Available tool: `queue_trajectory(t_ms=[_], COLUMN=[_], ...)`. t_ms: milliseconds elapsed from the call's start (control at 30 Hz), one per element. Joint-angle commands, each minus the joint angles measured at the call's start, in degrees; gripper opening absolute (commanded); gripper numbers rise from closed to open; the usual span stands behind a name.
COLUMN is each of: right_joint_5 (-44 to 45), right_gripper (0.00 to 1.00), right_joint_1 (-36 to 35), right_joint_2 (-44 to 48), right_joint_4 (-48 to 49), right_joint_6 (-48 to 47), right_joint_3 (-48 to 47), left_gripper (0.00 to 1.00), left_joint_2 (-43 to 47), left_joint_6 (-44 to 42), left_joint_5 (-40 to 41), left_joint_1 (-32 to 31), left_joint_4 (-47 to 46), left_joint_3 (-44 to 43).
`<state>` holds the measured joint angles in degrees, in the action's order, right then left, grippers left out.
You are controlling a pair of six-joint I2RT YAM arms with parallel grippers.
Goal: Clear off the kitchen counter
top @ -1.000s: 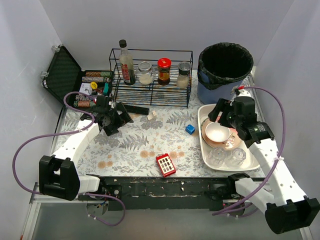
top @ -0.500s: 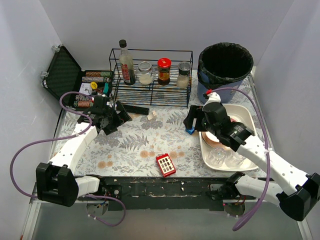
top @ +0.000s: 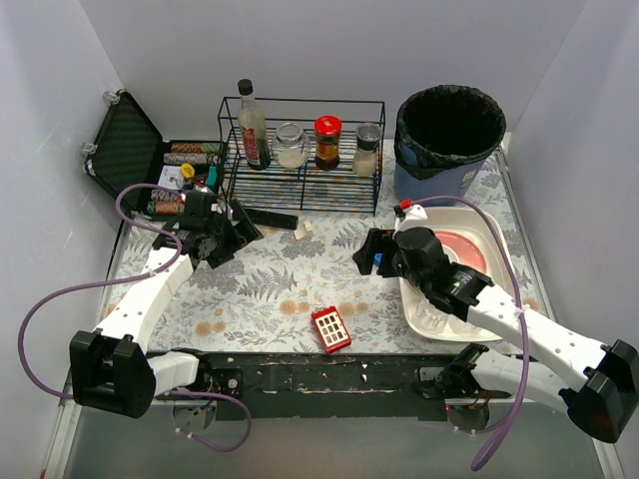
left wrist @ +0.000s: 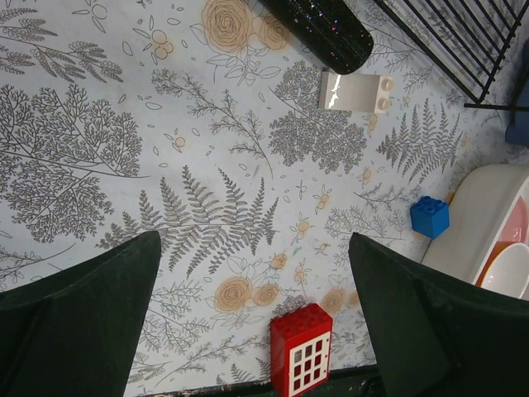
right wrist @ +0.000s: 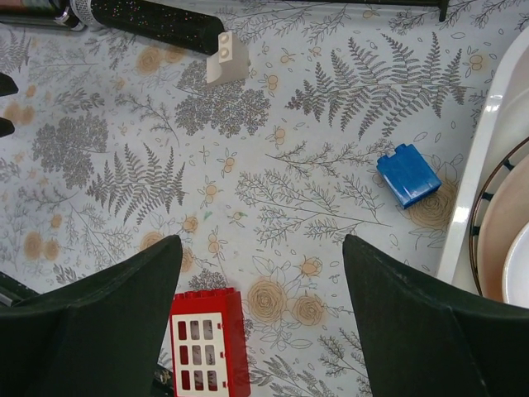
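The kitchen counter (top: 270,284) is a fern-patterned top with printed brown roses. On it lie a red brick with a white window (top: 330,328), a small blue brick (top: 380,259), a white brick (top: 304,229) and a black glittery stick (top: 272,216). My left gripper (top: 233,234) is open and empty, hovering over the counter's back left; its view shows the red brick (left wrist: 301,347) below and between the open jaws. My right gripper (top: 368,251) is open and empty, high above the counter near the blue brick (right wrist: 408,174). The red brick (right wrist: 207,347) lies near its left finger (right wrist: 99,322) in its view.
A white tub (top: 408,309) at the right holds a pink plate (top: 461,249) and glassware. A black wire rack (top: 303,190) with bottles and jars stands at the back. A black-lined bin (top: 449,130) is at the back right, an open black case (top: 125,145) at the back left.
My right arm has swung left from above the tub's dishes to over the counter by the blue brick. The left gripper has barely shifted.
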<state>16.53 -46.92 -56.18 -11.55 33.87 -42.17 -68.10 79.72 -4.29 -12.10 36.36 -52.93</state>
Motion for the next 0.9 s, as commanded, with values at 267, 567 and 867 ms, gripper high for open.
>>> queue_trajectory(t_ms=[267,567,867], right_joint_5=[1.04,0.6,0.78], right_gripper=[0.91,0.92,0.93], right_joint_1=[-0.28,-0.28,-0.28], right_joint_2=[2.48,1.52,-0.59], right_joint_4=[5.49,5.14,5.84], right_joint_6=[-1.26,-0.29,-1.08], right_joint_3=[1.3,1.22,0.95], left_gripper=[0.98,0.98,0.98], left_joint_2=[2.35,3.14,3.32], left_joint_6=[0.35,0.17,-0.09], left_joint_5=[0.43,0.78,2.01], left_joint_1=[0.14,0.14,0.14], left_joint_4=[-2.52,-2.7,-3.49], left_joint_3=[0.98,1.16,1.33])
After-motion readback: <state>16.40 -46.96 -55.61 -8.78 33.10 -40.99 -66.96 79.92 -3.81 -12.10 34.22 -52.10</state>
